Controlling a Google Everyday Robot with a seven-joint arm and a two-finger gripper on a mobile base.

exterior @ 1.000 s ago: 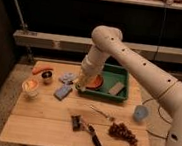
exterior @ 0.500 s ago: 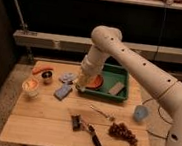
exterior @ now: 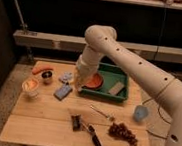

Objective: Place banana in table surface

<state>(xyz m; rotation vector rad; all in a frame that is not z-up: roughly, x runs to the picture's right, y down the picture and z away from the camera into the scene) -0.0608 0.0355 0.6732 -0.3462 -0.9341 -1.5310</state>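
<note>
My gripper hangs from the white arm at the left end of the green tray, high over its left rim. The table surface is a light wooden plank top that carries everything. I cannot make out a banana; the arm's end covers the tray's left corner. An orange round dish lies in the tray just right of the gripper.
On the table's left are a carrot, a small dark cup, a pale bowl, a blue sponge and a crumpled blue-grey item. In front lie a spoon, a black spatula and grapes. A blue cup stands at the right.
</note>
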